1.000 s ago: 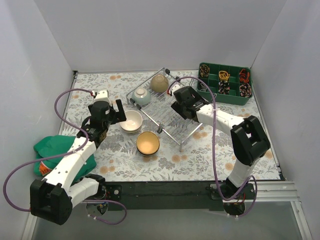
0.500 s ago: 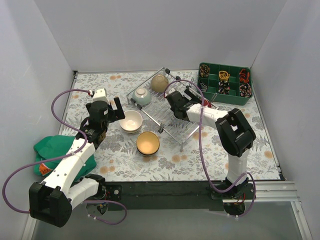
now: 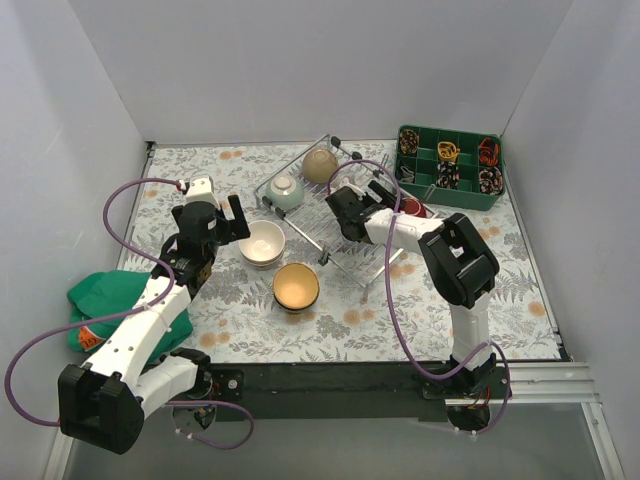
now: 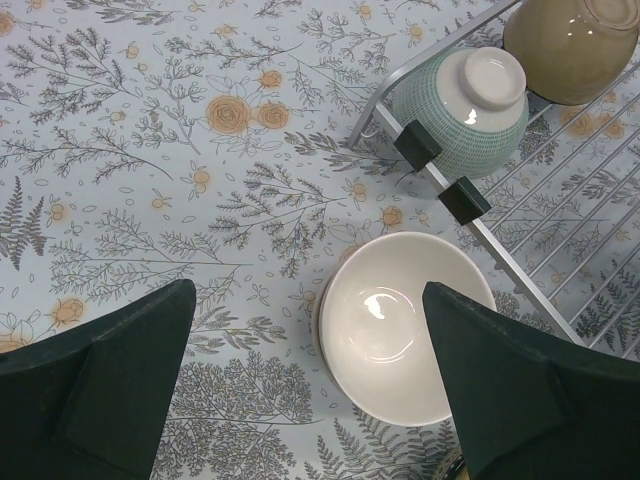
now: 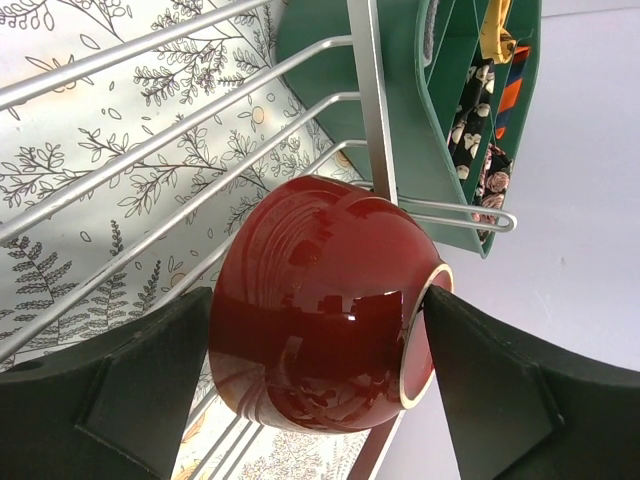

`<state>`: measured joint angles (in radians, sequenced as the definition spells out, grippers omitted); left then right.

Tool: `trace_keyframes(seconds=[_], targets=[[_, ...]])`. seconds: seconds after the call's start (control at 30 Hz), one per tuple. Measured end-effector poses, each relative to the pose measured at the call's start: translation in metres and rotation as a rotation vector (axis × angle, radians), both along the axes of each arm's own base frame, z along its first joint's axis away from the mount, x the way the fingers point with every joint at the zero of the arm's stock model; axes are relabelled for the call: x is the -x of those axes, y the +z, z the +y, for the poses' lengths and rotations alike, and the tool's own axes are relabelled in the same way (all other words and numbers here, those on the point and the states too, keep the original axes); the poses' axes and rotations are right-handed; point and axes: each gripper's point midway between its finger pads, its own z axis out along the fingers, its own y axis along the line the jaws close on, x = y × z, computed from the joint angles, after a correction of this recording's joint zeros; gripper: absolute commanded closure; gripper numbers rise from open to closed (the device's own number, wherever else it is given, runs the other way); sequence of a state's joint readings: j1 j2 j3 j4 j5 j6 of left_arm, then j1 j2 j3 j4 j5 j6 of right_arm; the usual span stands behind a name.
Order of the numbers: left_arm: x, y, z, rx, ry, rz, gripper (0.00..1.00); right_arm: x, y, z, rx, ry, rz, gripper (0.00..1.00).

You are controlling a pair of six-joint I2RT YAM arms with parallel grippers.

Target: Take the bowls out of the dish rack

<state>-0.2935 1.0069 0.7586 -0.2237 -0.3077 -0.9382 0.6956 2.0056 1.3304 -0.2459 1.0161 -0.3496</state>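
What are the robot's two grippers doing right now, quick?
Left gripper: open, holding nothing, above the white bowl.
Right gripper: open, one finger on each side of the red bowl on the dish rack.

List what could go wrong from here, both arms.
1. The glossy red bowl lies tilted on the dish rack wires, between the fingers of the right end effector. A pinch across the curved wall and rim may slip.
2. The green tray sits just past the rack rim, so a lift could clip it.
3. The open left end effector hovers over the cream bowl, close to the rack corner.
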Motion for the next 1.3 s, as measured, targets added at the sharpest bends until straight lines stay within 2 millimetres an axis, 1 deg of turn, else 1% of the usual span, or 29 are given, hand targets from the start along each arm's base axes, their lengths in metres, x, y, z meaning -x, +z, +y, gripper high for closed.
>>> trace_keyframes(seconds=[0.13,0.17,0.23,0.27,0.33,0.37,0.47,0.5,0.53,0.57,0.63,0.67,0.87,0.9,1.0,1.07,1.2,1.3], targets=[[0.0,0.0,0.0,0.0,0.0,0.0,0.02,0.003,0.001,0.003,0.001,-0.001,-0.004,0.21],[0.0,0.0,0.0,0.0,0.0,0.0,0.02,0.003,0.001,0.004,0.001,0.0,-0.005,0.25],[0.0,0.0,0.0,0.0,0.0,0.0,0.02,0.005,0.001,0.006,0.003,0.004,-0.003,0.3],[0.0,0.0,0.0,0.0,0.0,0.0,0.02,0.006,0.002,0.007,0.002,0.006,-0.002,0.35],[0.0,0.0,0.0,-0.001,0.0,0.0,0.02,0.008,0.003,0.01,-0.001,0.015,0.003,0.41],[0.0,0.0,0.001,-0.001,0.001,0.0,0.02,0.01,0.005,0.011,-0.005,0.021,0.007,0.48],[0.0,0.0,0.001,-0.001,0.002,0.0,0.02,0.018,0.009,0.017,-0.028,0.047,0.032,0.6],[0.0,0.0,0.001,-0.001,0.002,0.001,0.02,0.02,0.011,0.019,-0.04,0.054,0.038,0.62],[0.0,0.0,0.001,-0.001,0.002,0.001,0.02,0.022,0.014,0.021,-0.056,0.06,0.04,0.64],[0.0,0.0,0.001,-0.001,0.002,0.001,0.02,0.024,0.017,0.023,-0.076,0.068,0.043,0.69],[0.0,-0.001,0.001,-0.001,-0.001,-0.002,0.02,0.027,0.025,0.028,-0.129,0.083,0.043,0.75],[-0.001,-0.002,0.0,-0.001,-0.003,-0.002,0.02,0.029,0.029,0.031,-0.156,0.091,0.041,0.8],[0.0,-0.004,-0.002,0.003,-0.02,0.0,0.02,0.034,0.064,0.04,-0.282,0.13,-0.003,0.86],[0.0,-0.003,-0.003,0.005,-0.024,-0.002,0.02,0.033,0.075,0.044,-0.314,0.13,-0.031,0.87],[-0.001,-0.003,-0.006,0.011,-0.038,-0.003,0.02,0.034,0.092,0.052,-0.4,0.152,-0.06,0.91],[0.0,-0.004,-0.009,0.015,-0.054,-0.002,0.02,0.035,0.096,0.054,-0.441,0.157,-0.062,0.93],[0.001,-0.009,-0.013,0.02,-0.079,0.005,0.02,0.034,0.096,0.06,-0.498,0.168,-0.052,0.93],[0.001,-0.008,-0.015,0.023,-0.09,0.002,0.02,0.034,0.093,0.059,-0.514,0.169,-0.047,0.84]])
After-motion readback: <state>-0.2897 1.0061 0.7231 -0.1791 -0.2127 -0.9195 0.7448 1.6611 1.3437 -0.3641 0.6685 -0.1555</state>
